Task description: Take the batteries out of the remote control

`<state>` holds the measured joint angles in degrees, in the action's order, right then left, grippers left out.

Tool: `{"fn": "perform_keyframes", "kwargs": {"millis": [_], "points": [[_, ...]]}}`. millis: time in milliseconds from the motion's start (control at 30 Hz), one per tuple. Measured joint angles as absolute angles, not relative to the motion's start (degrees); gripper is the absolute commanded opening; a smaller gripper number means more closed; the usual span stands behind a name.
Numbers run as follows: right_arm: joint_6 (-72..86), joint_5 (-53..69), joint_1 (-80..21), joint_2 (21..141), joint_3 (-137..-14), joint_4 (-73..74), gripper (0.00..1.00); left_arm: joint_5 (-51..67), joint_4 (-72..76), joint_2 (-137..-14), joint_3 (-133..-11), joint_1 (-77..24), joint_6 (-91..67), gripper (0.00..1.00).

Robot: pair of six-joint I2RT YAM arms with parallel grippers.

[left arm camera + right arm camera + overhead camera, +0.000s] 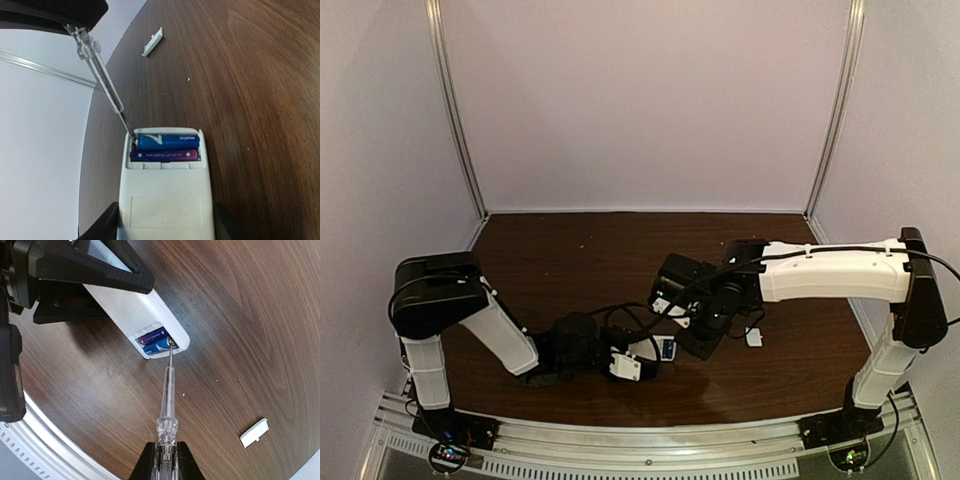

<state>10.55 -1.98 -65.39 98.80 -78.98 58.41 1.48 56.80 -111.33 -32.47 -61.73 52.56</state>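
Left fingers [102,231] clamp the remote control [167,210] by its sides, near the near edge of the desk [250,100], about midway along. The compartment is open and the batteries [167,141] lie side by side, crosswise to the remote's long axis, blue one outermost. Right fingers [147,464] pinch the screwdriver [167,390]; its shaft runs straight out from them, tip at the blue cell's end in the compartment corner. The prying looks to be the right arm's job. Both cells carry print, too small to read. The cover piece [254,433] lies apart, toward the right edge.
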Motion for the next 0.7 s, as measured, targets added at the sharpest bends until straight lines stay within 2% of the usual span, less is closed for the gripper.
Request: {"fn": "perform_keyframes", "kwargs": {"millis": [300,700], "points": [[10.2,13.5,-71.1,99.4,-75.8,60.6,0.0,-2.8,56.3,-111.6,-34.1,-60.1,51.8,0.0],[10.8,13.4,-70.9,99.3,-76.7,62.0,0.0,-4.0,55.9,-111.7,-34.1,-60.0,51.6,0.0]]}}
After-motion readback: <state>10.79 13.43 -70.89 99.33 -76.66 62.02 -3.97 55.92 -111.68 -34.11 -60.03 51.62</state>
